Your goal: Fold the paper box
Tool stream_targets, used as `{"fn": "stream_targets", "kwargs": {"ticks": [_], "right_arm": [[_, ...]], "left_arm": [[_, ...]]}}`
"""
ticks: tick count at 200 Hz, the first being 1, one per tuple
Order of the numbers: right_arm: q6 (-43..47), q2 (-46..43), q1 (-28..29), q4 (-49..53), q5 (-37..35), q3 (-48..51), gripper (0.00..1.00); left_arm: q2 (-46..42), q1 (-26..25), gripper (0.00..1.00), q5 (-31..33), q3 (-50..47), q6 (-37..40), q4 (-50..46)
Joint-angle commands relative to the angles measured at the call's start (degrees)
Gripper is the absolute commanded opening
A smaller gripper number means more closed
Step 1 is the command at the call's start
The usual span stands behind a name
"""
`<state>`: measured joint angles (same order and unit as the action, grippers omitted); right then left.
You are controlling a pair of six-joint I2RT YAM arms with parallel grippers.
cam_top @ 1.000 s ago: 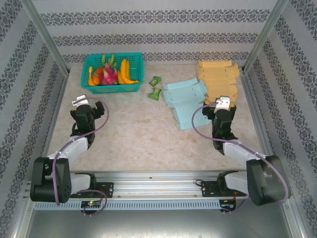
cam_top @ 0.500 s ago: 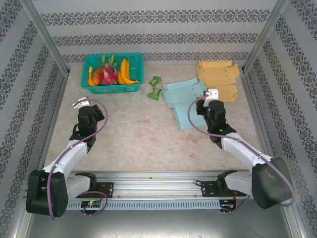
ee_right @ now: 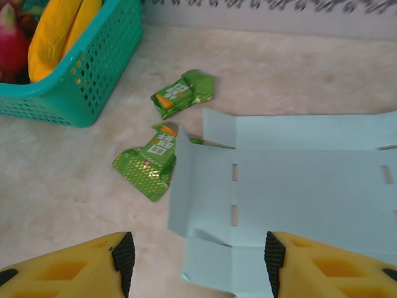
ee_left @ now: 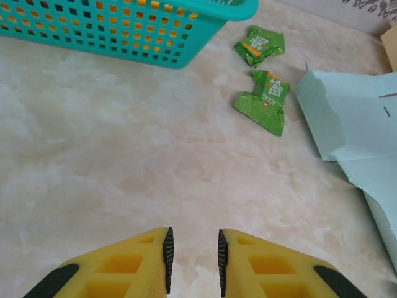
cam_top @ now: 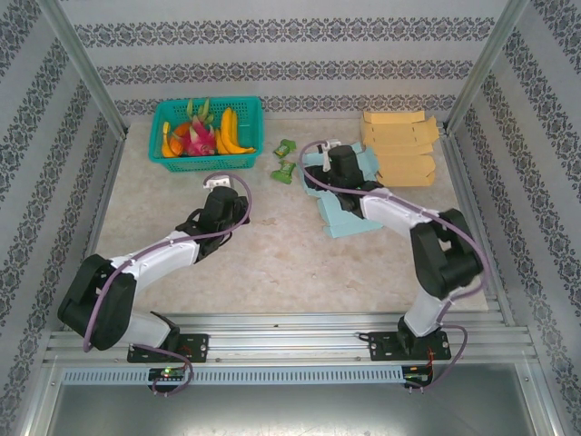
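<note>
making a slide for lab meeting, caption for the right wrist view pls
Right gripper open above the flat light-blue paper box blank, two green foil snack packets and a teal plastic basket nearby.

The left gripper (cam_top: 225, 195) was moved to centre and narrowed; the right gripper (cam_top: 325, 162) was swung leftward over the paper box (cam_top: 349, 218).

Near half of the table (cam_top: 272, 272) is easy passing, but further back the teal basket (cam_top: 204, 162), green packets (cam_top: 282, 171), flat blue paper box (cam_top: 349, 220) and orange stack (cam_top: 399, 150) crowd the row.
</note>
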<state>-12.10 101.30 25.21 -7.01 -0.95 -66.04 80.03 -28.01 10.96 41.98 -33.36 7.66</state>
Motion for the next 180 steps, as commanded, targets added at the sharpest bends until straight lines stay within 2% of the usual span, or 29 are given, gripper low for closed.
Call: {"fn": "stream_targets", "kwargs": {"ticks": [1,70,86,122,180], "right_arm": [[-2.13,5.38,0.93,3.36,4.11,-5.72,0.56],[-1.76,18.56,2.17,8.17,1.24,-17.68,0.48],[-1.62,20.86,2.3,9.91,0.91,-20.15,0.43],[-0.84,21.81,2.34,12.12,0.91,-22.82,0.32],[-1.0,22.96,2.03,15.34,0.31,-24.4,0.3]], "left_arm": [[0.17,-0.2,0.29,-0.46,-1.2,-1.56,-0.81],[-0.73,-0.23,0.32,-1.64,-4.44,-1.62,0.75],[-0.56,-0.2,0.32,-2.48,-4.67,-1.83,1.34],[-0.88,-0.23,0.32,-3.98,-5.24,-2.93,2.16],[-2.58,-0.25,0.32,-5.33,-6.64,-4.31,2.34]]}}
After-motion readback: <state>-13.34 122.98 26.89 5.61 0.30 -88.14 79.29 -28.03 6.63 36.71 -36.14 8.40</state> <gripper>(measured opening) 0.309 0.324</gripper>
